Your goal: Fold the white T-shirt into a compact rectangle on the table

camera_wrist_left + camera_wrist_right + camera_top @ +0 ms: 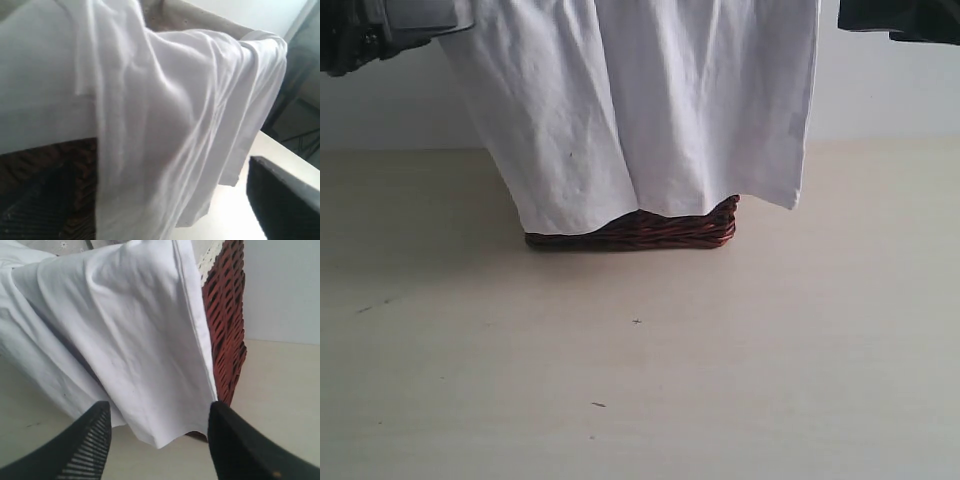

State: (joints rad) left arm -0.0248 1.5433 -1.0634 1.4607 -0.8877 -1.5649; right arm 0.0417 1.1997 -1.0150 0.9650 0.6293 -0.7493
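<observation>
Here the white T-shirt [650, 110] hangs draped over the wicker basket [670, 228], far in the middle of the tabletop [640, 380], hiding all but its base. The right pincer [160, 410] is spread apart, with nothing between its fingers. The left pincer [281, 200] is open.

The right jaws are black wedges, one with a ribbed inner pad [92, 452], and the left arm [355, 45] is black and grey.
</observation>
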